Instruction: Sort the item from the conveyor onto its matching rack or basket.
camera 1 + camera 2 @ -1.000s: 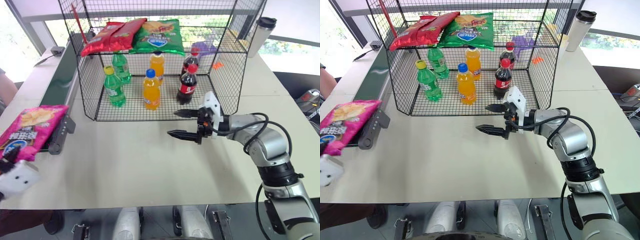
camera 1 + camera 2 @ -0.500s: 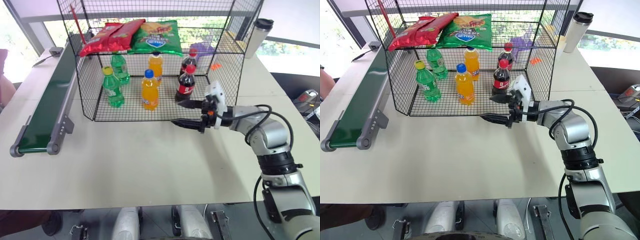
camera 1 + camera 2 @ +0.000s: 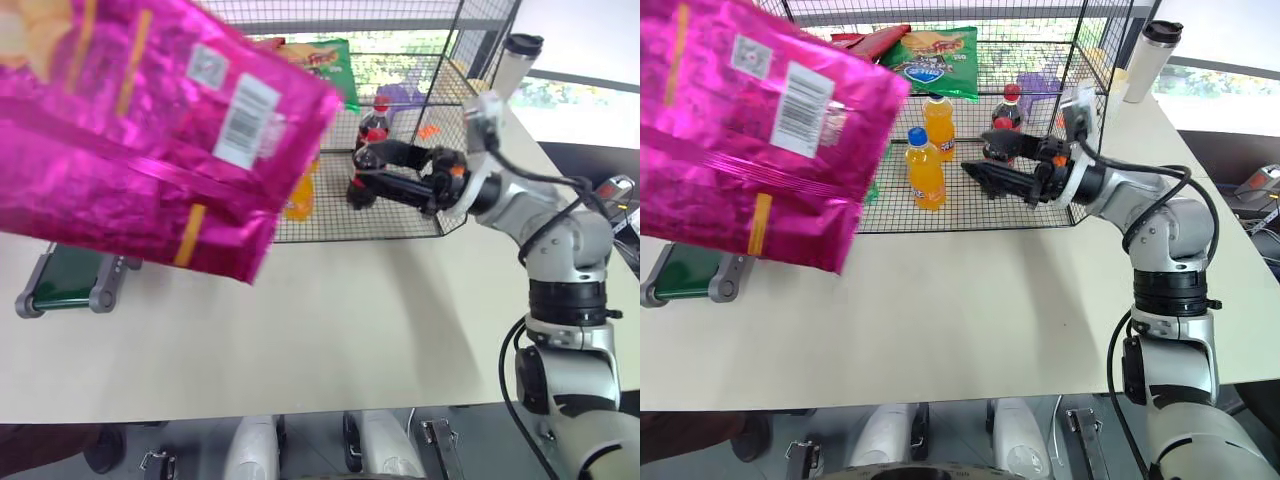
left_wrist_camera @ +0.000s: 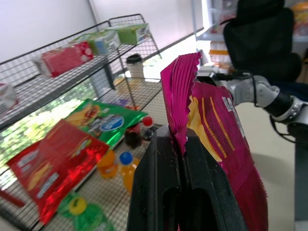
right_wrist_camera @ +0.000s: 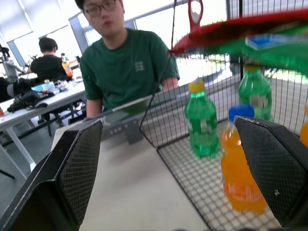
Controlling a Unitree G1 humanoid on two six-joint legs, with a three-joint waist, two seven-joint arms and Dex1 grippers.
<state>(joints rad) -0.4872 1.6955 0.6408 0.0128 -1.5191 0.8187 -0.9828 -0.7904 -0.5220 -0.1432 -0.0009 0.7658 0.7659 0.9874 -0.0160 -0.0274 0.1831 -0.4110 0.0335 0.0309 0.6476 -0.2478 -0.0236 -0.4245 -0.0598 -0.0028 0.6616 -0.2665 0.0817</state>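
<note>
Bag (image 3: 150,150) lifted off conveyor (image 3: 70,275), left gripper (image 4: 182,144) clamped on its edge; right gripper (image 3: 362,172) raised, fingers apart. Transport step; next: place on rack (image 3: 455,120) upper tier.

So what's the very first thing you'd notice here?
The big shiny pink snack bag, held up close in front of the head camera and pinched at its crimped edge by the left gripper. Next, the right gripper, open, in front of the black wire rack with its orange soda bottles.
</note>
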